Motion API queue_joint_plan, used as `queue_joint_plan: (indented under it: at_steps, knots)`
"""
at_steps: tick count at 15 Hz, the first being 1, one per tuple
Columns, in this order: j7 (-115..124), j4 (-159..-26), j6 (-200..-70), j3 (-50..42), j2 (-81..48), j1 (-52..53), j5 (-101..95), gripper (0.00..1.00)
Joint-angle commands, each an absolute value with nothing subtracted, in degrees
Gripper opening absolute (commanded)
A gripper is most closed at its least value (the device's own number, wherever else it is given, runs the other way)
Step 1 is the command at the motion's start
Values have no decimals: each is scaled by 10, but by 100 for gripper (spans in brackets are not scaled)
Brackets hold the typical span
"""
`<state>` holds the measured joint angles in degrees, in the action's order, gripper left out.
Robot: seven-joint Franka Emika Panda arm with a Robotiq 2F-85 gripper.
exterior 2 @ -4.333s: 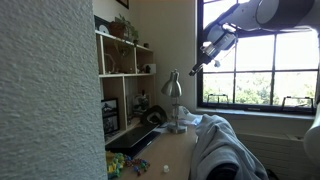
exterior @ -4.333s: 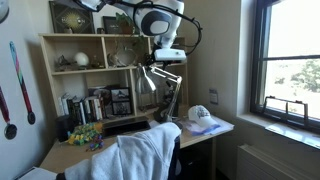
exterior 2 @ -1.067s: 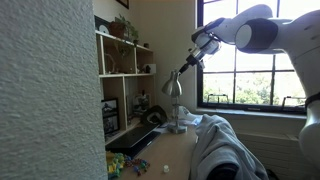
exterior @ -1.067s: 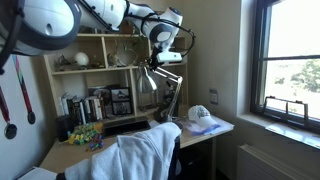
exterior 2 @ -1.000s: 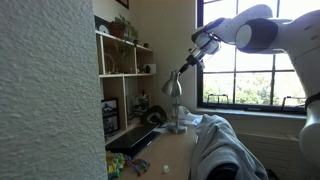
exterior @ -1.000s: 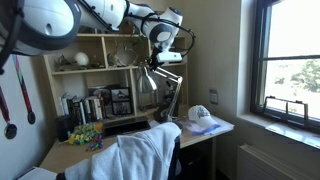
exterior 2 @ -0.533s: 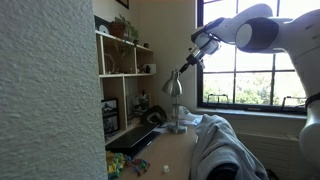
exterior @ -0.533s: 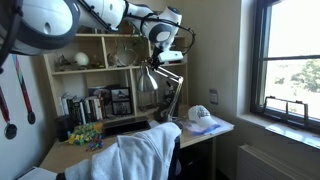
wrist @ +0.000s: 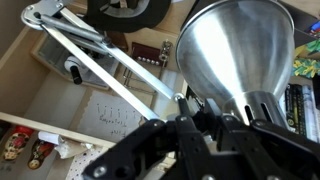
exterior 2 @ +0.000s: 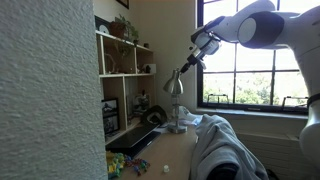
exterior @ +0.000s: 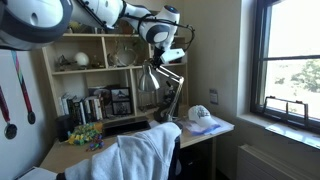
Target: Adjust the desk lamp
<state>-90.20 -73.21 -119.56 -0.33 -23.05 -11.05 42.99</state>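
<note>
The desk lamp [exterior: 160, 82] stands at the back of the desk, silvery, with thin jointed arms and a cone shade. In both exterior views my gripper [exterior: 168, 58] sits at the top of the lamp [exterior 2: 173, 87], just behind the shade, coming from above [exterior 2: 191, 62]. The wrist view shows the shiny shade [wrist: 235, 50] close up, the lamp's thin arms [wrist: 100, 68] running off to the upper left, and my black gripper [wrist: 196, 112] shut on the joint behind the shade.
A wooden shelf unit [exterior: 90, 62] full of books and trinkets stands right behind the lamp. A chair draped in white cloth [exterior: 140, 155] is pushed to the desk [exterior: 68, 156]. A cap [exterior: 201, 115] lies at the desk's end. The window [exterior 2: 250, 70] is beside the arm.
Since the oldest frames my gripper has moved sideways onto the lamp's head. Over the last second the grip stays the same and the arm has only shifted slightly.
</note>
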Motion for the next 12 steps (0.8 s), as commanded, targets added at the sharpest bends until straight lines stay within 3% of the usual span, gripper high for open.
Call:
queue_joint_plan:
  at_steps: [1,12]
  knots:
    - [-949,-784,-1252,-8,-195,-102,415,5]
    - [-1066,-857,-1405,-5,-163,-82,419,5]
